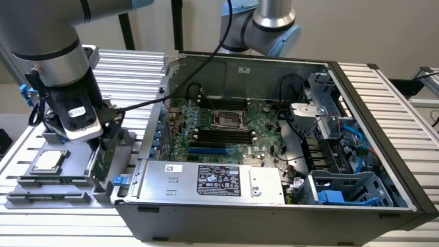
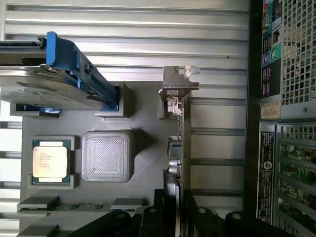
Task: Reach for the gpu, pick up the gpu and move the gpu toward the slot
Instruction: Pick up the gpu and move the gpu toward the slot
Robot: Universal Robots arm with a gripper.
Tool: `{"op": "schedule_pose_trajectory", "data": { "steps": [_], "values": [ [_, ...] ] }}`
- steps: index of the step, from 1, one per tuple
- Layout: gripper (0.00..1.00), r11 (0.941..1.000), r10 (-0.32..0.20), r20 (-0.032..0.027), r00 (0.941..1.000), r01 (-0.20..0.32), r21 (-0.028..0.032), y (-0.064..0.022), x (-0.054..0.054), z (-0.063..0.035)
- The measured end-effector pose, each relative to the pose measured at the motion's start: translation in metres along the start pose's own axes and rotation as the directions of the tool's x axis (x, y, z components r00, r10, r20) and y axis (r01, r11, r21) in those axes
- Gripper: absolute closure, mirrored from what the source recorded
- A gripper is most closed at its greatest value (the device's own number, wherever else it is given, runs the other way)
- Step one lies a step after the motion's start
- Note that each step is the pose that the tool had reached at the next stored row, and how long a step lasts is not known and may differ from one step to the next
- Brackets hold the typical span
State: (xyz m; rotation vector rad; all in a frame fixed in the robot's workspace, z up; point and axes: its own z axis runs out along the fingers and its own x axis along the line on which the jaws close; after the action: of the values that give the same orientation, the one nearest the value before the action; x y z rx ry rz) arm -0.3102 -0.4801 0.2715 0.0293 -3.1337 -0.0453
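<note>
**Q:** How many items are shown?

**A:** One gripper, one gpu, one processor chip, one hard drive in a blue frame, two RAM sticks, one grey fixture and one open computer case.

**Q:** How does the gpu look, and where is it?

**A:** It is seen edge-on, a thin dark-green sliver standing in the fixture. A silver bracket is at the end far from the gripper. The gripper sits at its near end; whether it is parted or clamped cannot be told. The case lies to the exterior view's right of the gripper.
</note>
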Motion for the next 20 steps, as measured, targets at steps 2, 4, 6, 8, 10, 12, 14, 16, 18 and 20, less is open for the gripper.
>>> {"op": "schedule_pose_trajectory", "data": {
  "steps": [2,4,6,8,10,12,14,16,18,20],
  "values": [
    [0.74,1.0000,0.000,-0.0035,1.0000,0.000,-0.0004,0.0002,-0.001,-0.0069],
    [0.74,1.0000,0.000,-0.0068,1.0000,0.000,-0.0005,0.0004,-0.002,-0.0144],
    [0.74,1.0000,0.000,-0.0103,0.9999,0.000,-0.0006,0.0006,-0.004,-0.0226],
    [0.74,1.0000,0.000,-0.0137,0.9999,0.000,-0.0007,0.0008,-0.005,-0.0317],
    [0.74,1.0000,0.001,-0.0161,0.9999,-0.001,-0.0008,0.0010,-0.008,-0.0407],
    [0.74,1.0000,0.001,-0.0179,0.9998,-0.001,-0.0008,0.0013,-0.010,-0.0498],
    [0.74,1.0000,0.001,-0.0195,0.9998,-0.001,-0.0008,0.0014,-0.013,-0.0590],
    [0.74,1.0000,0.001,-0.0206,0.9998,-0.001,-0.0009,0.0017,-0.017,-0.0680],
    [0.74,1.0000,0.001,-0.0214,0.9998,-0.001,-0.0011,0.0019,-0.020,-0.0770],
    [0.74,1.0000,0.001,-0.0224,0.9997,-0.001,-0.0012,0.0020,-0.024,-0.0865]
  ]
}}
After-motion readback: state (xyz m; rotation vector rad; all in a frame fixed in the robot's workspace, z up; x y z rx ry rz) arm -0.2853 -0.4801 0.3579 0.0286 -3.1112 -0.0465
